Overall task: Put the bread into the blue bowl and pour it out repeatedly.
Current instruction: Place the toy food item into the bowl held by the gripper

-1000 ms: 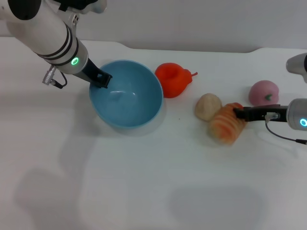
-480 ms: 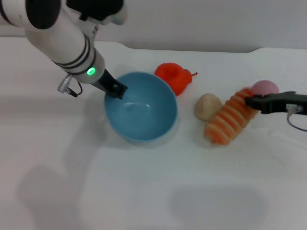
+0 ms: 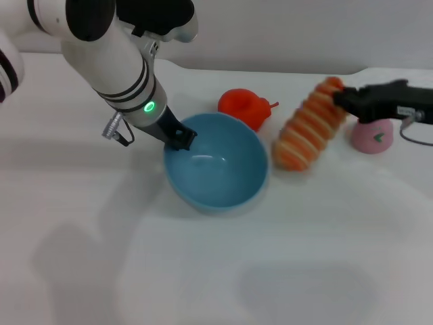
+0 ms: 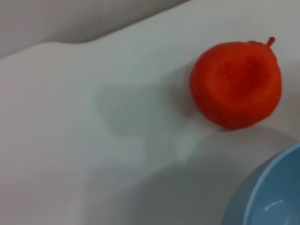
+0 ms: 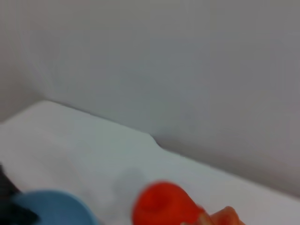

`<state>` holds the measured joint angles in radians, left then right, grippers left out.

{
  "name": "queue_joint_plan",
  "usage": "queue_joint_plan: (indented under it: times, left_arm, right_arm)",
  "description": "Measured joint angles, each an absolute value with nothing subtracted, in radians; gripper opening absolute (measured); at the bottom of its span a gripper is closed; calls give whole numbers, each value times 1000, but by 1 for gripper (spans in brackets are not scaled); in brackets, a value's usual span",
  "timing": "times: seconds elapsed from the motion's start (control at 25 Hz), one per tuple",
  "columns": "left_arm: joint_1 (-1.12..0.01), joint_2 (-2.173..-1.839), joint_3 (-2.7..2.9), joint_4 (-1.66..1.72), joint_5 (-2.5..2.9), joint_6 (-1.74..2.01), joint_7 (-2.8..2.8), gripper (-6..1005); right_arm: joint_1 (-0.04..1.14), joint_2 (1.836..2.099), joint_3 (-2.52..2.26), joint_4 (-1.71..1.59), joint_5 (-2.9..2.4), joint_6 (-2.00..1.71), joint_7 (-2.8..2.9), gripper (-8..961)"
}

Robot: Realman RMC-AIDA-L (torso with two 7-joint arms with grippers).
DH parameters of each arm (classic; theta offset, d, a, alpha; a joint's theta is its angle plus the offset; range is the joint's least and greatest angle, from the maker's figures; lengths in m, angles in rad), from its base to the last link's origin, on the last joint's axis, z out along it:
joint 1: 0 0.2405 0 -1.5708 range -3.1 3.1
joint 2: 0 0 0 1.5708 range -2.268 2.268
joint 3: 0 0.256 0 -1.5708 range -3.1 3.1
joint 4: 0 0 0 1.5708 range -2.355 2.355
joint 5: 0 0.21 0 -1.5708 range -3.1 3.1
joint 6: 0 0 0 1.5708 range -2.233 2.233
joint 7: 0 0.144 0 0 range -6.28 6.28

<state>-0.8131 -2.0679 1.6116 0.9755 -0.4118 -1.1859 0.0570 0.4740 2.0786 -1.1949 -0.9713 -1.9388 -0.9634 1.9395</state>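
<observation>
Bread lifted, not yet over bowl

The bread (image 3: 308, 126) hangs tilted from the right end effector (image 3: 342, 100), pinched by one end, clear of the tabletop (image 3: 216, 271). The blue bowl (image 3: 216, 162) sits beside its low end, left end effector (image 3: 181, 139) clamped on the rim. Risk: that end pinch lets the loaf swing and drop short.

The blue bowl (image 3: 216, 162) is seen in plain light blue, unpatterned. The bread (image 3: 308, 126) is ridged in alternating orange and cream bands. A red-orange fruit-shaped toy (image 3: 245, 108) and a pink rounded toy (image 3: 371, 135) with a small green mark are noted. The table (image 3: 216, 271) is white. A green light is shown on the white, black-banded left arm (image 3: 115, 64).
</observation>
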Motion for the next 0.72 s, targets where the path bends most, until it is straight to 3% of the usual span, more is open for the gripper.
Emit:
queue_joint_plan:
  times: [0.72]
  left_arm:
    - [-846, -2063, 1600, 938, -598, -1228, 42, 0]
  right_arm:
    - [558, 2072, -1525, -995, -1758, -934, 1688, 103]
